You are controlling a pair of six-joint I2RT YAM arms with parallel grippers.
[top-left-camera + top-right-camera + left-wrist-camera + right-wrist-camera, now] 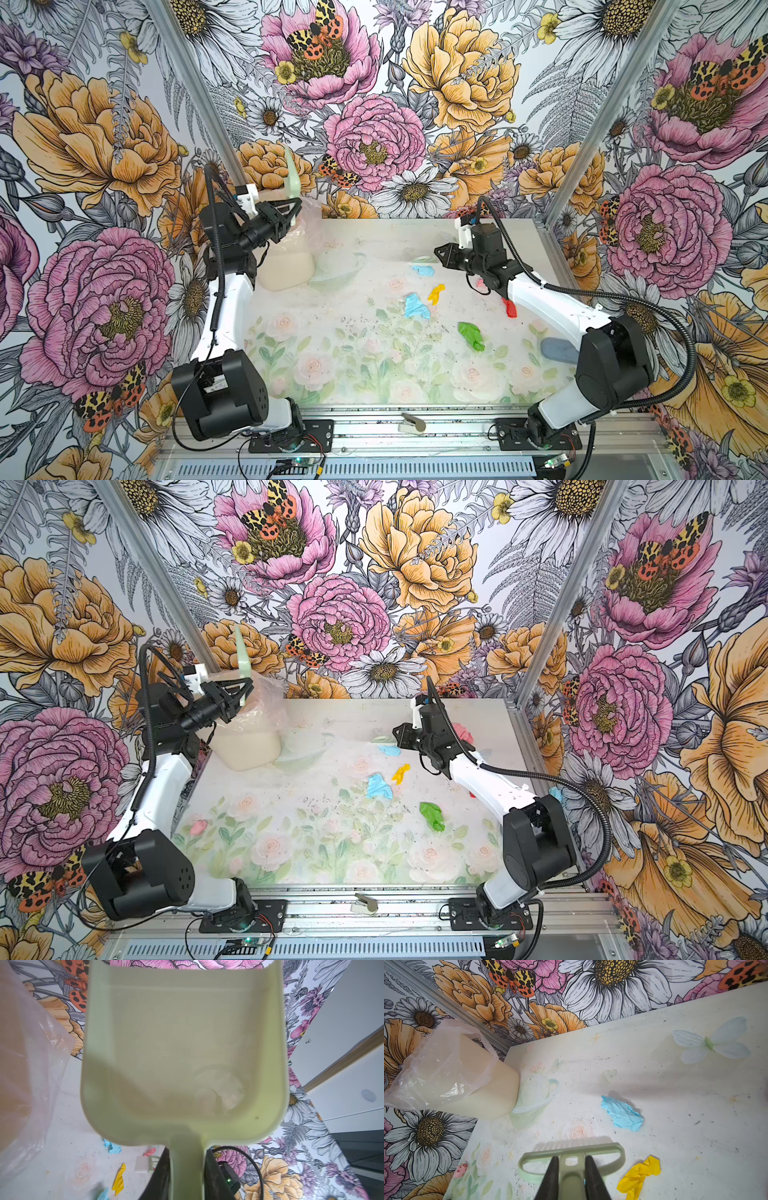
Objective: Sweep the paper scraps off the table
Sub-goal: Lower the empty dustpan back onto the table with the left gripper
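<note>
Two robot arms work at a flowered counter with a cream bin at its far left.

On the nearer side of the bin and well to its right, the right fingers are clamped tight on the handle of a pale green brush. Its bristles are well above the counter.

Right beside the bin, the left fingers are clamped on the handle of a matching dustpan. It is raised upright by the bin's plastic liner.

The step looks like bringing the empty pan to the counter for sweeping. It is best to bring the pan's mouth down beside the scraps first. Then sweep slowly, so nothing slides past it.

All the scraps lie on the counter right of the bin. Counted nearest first:
- one green scrap
- one light blue scrap
- one red scrap
- one yellow scrap
- one pink scrap, half hidden by the right arm
- a second light blue scrap

That makes six scraps, plus one brush, one dustpan and one bin.
</note>
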